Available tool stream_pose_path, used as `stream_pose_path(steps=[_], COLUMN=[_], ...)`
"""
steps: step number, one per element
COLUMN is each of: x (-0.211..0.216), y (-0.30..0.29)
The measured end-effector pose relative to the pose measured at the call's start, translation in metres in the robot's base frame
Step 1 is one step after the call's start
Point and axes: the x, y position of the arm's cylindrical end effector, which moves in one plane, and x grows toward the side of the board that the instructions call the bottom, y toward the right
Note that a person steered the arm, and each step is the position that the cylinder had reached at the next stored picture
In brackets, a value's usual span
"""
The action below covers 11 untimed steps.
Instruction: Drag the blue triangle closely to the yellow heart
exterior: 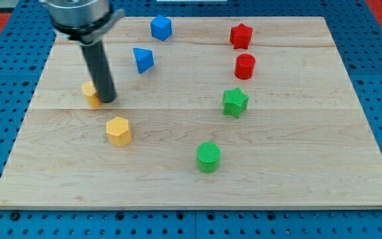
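Blue triangle sits toward view's top right of yellow heart, apart from it, clear table between. Your tip rests just beside heart, on its right, partly hiding it.

No gripper on rod; nothing to open or close.

Advice: take tip round triangle's far top-right side, then push toward heart in slow straight line; keep contact centred so triangle doesn't spin off. Stop just short of heart.

Count: blue 2 (triangle, cube); yellow 2 (heart, hexagon); red 2 (star, cylinder); green 2 (star, cylinder).

My tip touches the heart from the view's right; the triangle lies upper right.
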Motion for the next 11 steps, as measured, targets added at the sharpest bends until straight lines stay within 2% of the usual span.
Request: stream_pose_path(steps=[1,2,3,5,6,8,9,10,11], x=[-0.007,-0.01,-0.024,-0.106,-0.106,-0.033,-0.043,-0.072,-0.115], y=[-0.036,0.019,0.136,0.143,0.097,0.023,0.096,0.13,0.106])
